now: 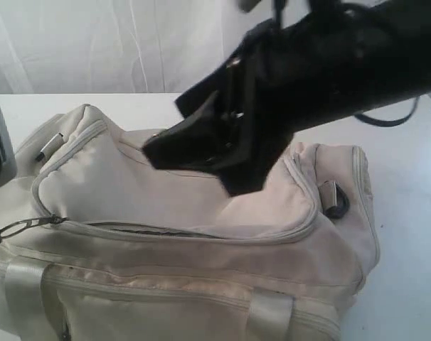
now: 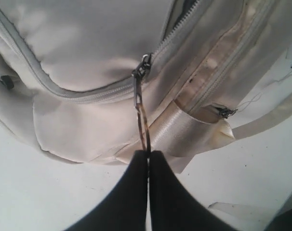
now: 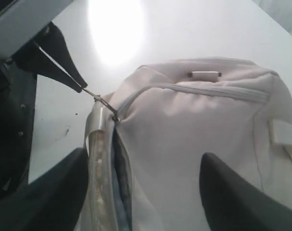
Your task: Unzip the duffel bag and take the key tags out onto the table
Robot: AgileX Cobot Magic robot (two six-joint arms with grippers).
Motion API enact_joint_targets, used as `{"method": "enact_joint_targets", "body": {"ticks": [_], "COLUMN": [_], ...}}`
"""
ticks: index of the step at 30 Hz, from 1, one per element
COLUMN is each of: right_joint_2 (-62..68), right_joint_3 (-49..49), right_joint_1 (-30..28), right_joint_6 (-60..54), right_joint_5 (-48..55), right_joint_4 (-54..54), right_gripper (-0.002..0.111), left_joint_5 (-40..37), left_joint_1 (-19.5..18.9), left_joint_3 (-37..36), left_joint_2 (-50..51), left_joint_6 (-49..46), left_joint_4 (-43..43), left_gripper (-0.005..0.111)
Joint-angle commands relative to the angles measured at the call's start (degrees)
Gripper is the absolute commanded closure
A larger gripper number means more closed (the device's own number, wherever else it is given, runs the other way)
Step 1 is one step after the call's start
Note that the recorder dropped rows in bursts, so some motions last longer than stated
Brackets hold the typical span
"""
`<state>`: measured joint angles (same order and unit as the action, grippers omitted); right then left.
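- Clamping the left jaws shut on the thin metal zipper pull (image 2: 141,113), drawing it taut away from the slider (image 2: 144,67).
- Holding the right jaws spread wide with nothing between them, moving quickly well above the top panel of the duffel bag (image 1: 166,192), close to the parted end of the zipper.
- Resting the bag flat on the white surface (image 1: 407,234), with the zipper track (image 3: 118,163) opened only partway into a narrow slit.
- Showing no key tags in any view; presumably lying inside, under the flap.
- Judging the bag as soft and limp: sagging, bunching and sliding toward a pull rather than resisting it, so probably needing a brace on the fabric beside the track while tugging.
- Judging the pull as small, stiff and slick, likely slipping out unless pinched squarely near its tip.
- Expecting the tags to be light, hard and loose on their rings, best taken by the whole bunch or a ring, not by one tag.
- Getting from both wrist views the tight pinch on the pull and the satin strap (image 2: 184,132) beneath it.
- Getting from the right wrist view alone the darker gap inside the slit, flanked by both spread jaws.
- Getting from the exterior view the full length of the bag, though with the right arm (image 1: 329,64) blocking much of its top.
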<state>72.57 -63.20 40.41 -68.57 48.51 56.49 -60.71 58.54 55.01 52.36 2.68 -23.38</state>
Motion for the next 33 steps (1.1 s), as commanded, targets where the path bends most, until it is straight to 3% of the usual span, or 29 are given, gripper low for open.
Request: {"method": "enact_joint_targets", "body": {"ticks": [1,4,8,13,19,33], "right_joint_2": [5.4,9.6,13.7,15.2,16.2,18.1], "right_joint_3": [-0.1,-0.1,-0.1,-0.1,-0.1,-0.1], "right_joint_1": [10.2,15.3,17.9,18.0,18.0,18.0], "right_joint_6": [-1.7,0.1,3.0,4.5,6.0,9.2], "right_joint_5": [-9.7,-14.5,-20.0,-21.9,-21.5,-20.3], "right_joint_4": [-5.7,-12.0,-13.8,-13.8,-13.7,-13.6], "right_gripper": [0.046,0.046,0.046,0.048,0.070,0.072], "left_joint_5": [-0.4,-0.4,-0.4,-0.4,-0.3,-0.3], "left_joint_1": [-0.2,-0.2,-0.2,-0.2,-0.2,-0.2], "left_joint_3": [-0.3,-0.3,-0.3,-0.3,-0.3,-0.3], "left_joint_2": [-0.5,-0.5,-0.5,-0.5,-0.5,-0.5], "left_joint_6": [2.0,2.0,2.0,2.0,2.0,2.1], "left_joint_4": [0.0,0.0,0.0,0.0,0.0,0.6], "left_gripper": [0.107,0.107,0.107,0.107,0.107,0.107]}}
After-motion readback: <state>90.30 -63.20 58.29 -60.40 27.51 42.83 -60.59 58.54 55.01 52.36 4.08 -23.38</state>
